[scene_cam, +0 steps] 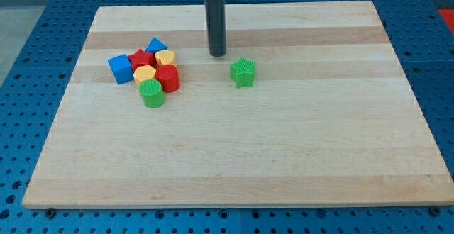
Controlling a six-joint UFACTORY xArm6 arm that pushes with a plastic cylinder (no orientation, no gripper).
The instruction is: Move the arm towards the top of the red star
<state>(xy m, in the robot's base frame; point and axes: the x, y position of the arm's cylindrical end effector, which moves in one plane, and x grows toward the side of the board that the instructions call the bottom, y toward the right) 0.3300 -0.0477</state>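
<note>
The red star (140,59) sits in a tight cluster at the view's left, between the blue cube (120,69) and a yellow block (165,57). My tip (217,54) stands on the board well to the right of the red star and slightly higher in the view. It is just up and left of the green star (243,72), a small gap apart.
The cluster also holds a blue triangular block (156,45) at its top, a yellow block (145,74), a red cylinder (169,79) and a green cylinder (151,93) at its bottom. The wooden board (234,156) lies on a blue perforated table.
</note>
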